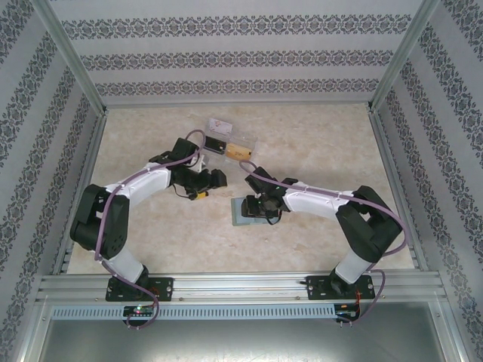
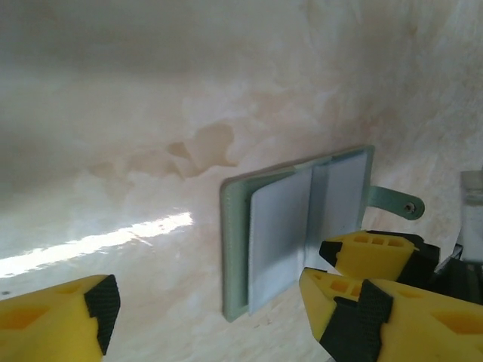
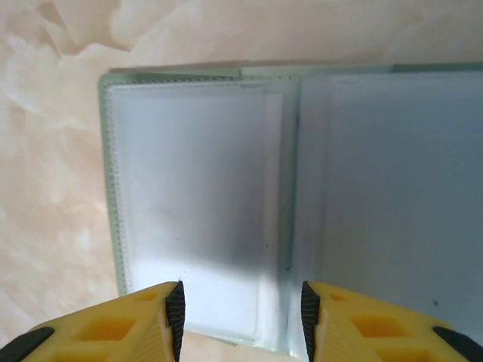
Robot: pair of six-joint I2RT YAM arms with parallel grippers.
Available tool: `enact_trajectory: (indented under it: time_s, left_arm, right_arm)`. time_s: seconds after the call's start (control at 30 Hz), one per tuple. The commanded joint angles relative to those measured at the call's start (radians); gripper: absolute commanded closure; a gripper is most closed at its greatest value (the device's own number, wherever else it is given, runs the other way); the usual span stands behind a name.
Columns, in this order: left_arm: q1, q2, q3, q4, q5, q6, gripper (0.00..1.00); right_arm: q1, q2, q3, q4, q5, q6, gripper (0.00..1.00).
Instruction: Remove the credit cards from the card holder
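The pale grey-green card holder [image 1: 240, 213] lies open on the table, its clear inner sleeves [image 3: 196, 196] showing pale and blank. Its side tab [image 2: 392, 201] points away from the spine. My right gripper [image 3: 241, 320] hovers open over the holder's near edge, its fingers either side of the sleeve fold. It sits over the holder's right half [image 1: 259, 208]. My left gripper [image 2: 219, 320] is open and empty, left of the holder [image 2: 302, 226]. A dark card [image 1: 215, 145] and a gold-orange card [image 1: 239, 148] lie at the back in the clear box.
A clear plastic compartment box [image 1: 226, 132] with a white piece [image 1: 219, 123] sits at the back centre of the marble-patterned table [image 1: 317, 151]. Patterned walls and metal frame rails enclose the table. Bare surface lies to the left and right of the arms.
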Motion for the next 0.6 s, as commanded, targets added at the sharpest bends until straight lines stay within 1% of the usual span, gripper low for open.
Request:
enact_trajectory:
  time_s: [0.0,0.07,0.13,0.17,0.27,0.43,0.57]
  left_arm:
    - [-0.057,0.02,-0.021,0.072,0.014,-0.067,0.28]
    - [-0.089,0.026,-0.036,0.103,0.012,-0.112,0.39]
    - [-0.116,0.032,-0.049,0.132,0.009,-0.149,0.47]
    - [-0.129,0.037,-0.056,0.147,0.004,-0.165,0.5]
    - [-0.162,0.064,-0.054,0.162,-0.005,-0.191,0.56]
    - [-0.193,0.117,-0.022,0.149,-0.015,-0.183,0.56]
    - [-0.209,0.15,0.0,0.135,-0.022,-0.175,0.52]
  right_arm:
    - [-0.007,-0.057,-0.016,0.018,0.057,0.015,0.53]
    - [-0.015,-0.078,-0.034,0.014,0.105,0.048,0.53]
    - [-0.031,-0.1,-0.058,0.008,0.136,0.075,0.53]
    - [-0.046,-0.11,-0.072,0.004,0.143,0.087,0.53]
    - [-0.079,-0.115,-0.101,0.002,0.136,0.099,0.53]
    - [-0.093,-0.091,-0.104,-0.015,0.134,0.1,0.53]
    - [-0.094,-0.065,-0.108,-0.017,0.137,0.106,0.54]
